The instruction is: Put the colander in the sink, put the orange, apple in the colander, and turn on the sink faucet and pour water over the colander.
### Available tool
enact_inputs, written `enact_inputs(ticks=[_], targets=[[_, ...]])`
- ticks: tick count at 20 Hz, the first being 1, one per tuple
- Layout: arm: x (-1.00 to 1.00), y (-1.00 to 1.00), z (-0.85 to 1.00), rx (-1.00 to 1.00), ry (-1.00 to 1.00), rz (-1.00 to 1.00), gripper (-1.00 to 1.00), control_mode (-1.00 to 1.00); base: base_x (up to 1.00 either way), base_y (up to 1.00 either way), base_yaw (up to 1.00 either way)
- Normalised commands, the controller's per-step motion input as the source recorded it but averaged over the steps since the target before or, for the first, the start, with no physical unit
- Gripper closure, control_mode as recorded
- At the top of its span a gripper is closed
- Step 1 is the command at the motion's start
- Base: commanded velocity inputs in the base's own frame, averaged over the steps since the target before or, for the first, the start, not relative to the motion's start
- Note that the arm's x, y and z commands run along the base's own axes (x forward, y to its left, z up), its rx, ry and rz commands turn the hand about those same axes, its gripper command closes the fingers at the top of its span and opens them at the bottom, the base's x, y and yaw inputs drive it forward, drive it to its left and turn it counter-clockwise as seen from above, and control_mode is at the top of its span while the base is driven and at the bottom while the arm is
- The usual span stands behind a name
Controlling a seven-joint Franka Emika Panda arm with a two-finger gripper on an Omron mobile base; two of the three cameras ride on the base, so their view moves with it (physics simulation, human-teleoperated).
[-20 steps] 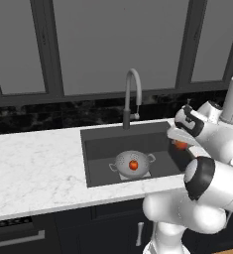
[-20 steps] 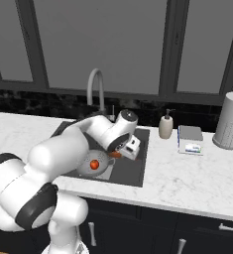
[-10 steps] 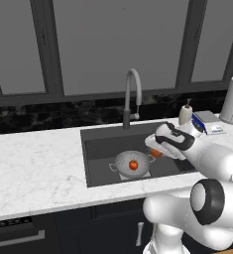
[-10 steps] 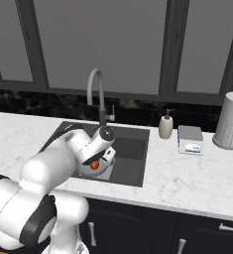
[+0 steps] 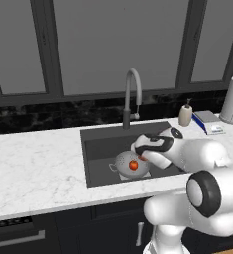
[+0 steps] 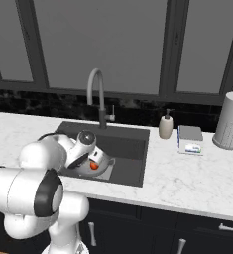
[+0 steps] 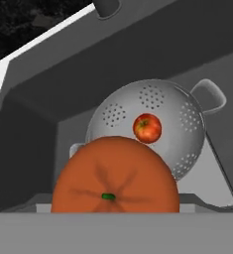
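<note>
Colander, grey perforated metal bowl with loop handles (image 7: 152,126), standing on the paler plate at the bottom of the dark grey rectangular sink (image 5: 100,149) sunk in the white marble counter (image 5: 33,163). Red apple (image 7: 147,128) lying inside it. End effector (image 5: 139,155) low over the sink beside the colander, clasping a round orange (image 7: 115,176). Tall grey gooseneck faucet (image 5: 132,96) behind the sink.

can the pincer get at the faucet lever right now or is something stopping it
Probably not yet: the pincer is down over the colander with the orange between its jaws; the lever itself looks unobstructed.
</note>
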Motion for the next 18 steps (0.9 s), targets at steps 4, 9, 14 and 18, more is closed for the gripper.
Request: enact_inputs(ticks=[4, 9, 14, 18], targets=[[0.49, 0.00, -0.09, -0.10, 0.00, -0.01, 1.00, -1.00, 0.00, 0.00, 0.00], [0.29, 0.00, -0.31, -0.15, 0.00, 0.00, 1.00, -1.00, 0.00, 0.00, 0.00], [0.29, 0.00, -0.37, -0.19, 0.00, 0.00, 1.00, -1.00, 0.00, 0.00, 0.00], [0.29, 0.00, -0.18, -0.14, -0.01, 0.00, -1.00, -1.00, 0.00, 0.00, 0.00]])
